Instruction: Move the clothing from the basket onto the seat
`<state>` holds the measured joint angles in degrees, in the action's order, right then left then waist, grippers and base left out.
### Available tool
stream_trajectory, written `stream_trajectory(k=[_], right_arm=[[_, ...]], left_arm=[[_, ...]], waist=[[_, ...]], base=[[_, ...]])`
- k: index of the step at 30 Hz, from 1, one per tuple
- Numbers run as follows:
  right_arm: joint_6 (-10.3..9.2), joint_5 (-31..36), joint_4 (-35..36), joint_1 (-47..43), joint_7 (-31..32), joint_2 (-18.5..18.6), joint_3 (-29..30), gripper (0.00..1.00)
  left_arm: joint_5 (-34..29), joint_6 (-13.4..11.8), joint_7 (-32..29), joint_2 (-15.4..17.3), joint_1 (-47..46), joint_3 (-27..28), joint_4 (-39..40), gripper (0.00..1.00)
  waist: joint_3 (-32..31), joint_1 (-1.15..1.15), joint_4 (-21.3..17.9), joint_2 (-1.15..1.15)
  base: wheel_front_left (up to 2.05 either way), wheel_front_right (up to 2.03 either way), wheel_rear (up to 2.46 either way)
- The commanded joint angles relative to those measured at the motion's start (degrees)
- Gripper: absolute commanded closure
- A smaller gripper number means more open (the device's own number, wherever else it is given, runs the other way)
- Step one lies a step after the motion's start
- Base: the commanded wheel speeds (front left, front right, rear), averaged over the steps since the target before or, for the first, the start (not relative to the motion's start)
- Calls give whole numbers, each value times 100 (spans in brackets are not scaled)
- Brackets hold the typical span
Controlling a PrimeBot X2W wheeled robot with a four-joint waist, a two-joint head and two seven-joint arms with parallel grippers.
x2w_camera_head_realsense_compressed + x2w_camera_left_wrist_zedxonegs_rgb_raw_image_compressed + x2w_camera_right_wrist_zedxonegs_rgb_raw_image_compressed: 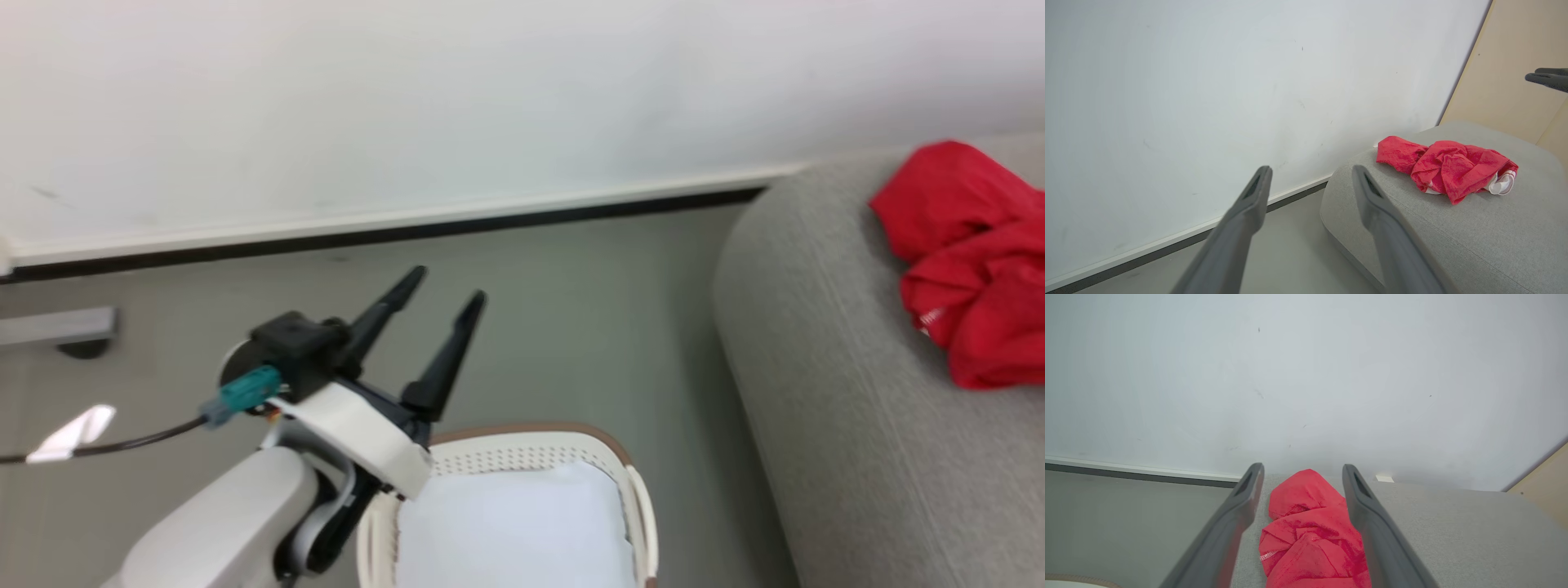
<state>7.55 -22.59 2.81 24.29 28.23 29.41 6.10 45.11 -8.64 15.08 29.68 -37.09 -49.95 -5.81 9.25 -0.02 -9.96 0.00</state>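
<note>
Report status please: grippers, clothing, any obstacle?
Left gripper open, empty. Right gripper open, pointing at clothing heaped on seat. Basket holds pale pad. No obstacle seen.

Crumpled red clothing (971, 253) atop the grey seat (841, 408) — white, brown-rimmed basket (522, 451) near its rounded corner

The right gripper (1303, 468) is held with its two dark fingers spread wide apart. Between them, the crumpled red clothing (1310, 526) is seen lying on the grey seat (1453, 531). A white wall (1306, 375) is seen ahead of the fingertips, and grey floor (1126, 514) left of the fingers.
</note>
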Motion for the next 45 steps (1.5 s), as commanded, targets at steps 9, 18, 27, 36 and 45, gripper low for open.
stream_trajectory(k=[9, 18, 27, 36, 45], right_arm=[[-13, 322, 604, -911, -829, -873, -26, 0], [-13, 491, 563, -1968, -2049, -1824, -328, 0], [-13, 561, -267, -2387, -3230, -2138, -972, 0], [-13, 720, -1162, -2476, -3994, -2437, -1311, 0], [-13, 794, -1499, -2289, -4242, -2559, -1364, 0]], left_arm=[[131, -264, 5, 132, 1116, 1059, 125, 0], [-25, -444, 6, 55, 2494, 2427, 305, 0], [-905, -75, 7, -629, 3411, 3363, 194, 0], [-1698, 443, 7, -1338, 3798, 3854, -199, 0], [-2204, 843, 7, -1758, 3845, 4246, -329, 0]], waist=[[-691, 2, 662, 0], [-928, 2, 795, 0], [-964, 2, 774, 0], [-1025, 2, 748, 0], [-1051, 2, 756, 0]], base=[[0, 0, 0], [0, 0, 0], [0, 0, 0], [0, 0, 0], [0, 0, 0]])
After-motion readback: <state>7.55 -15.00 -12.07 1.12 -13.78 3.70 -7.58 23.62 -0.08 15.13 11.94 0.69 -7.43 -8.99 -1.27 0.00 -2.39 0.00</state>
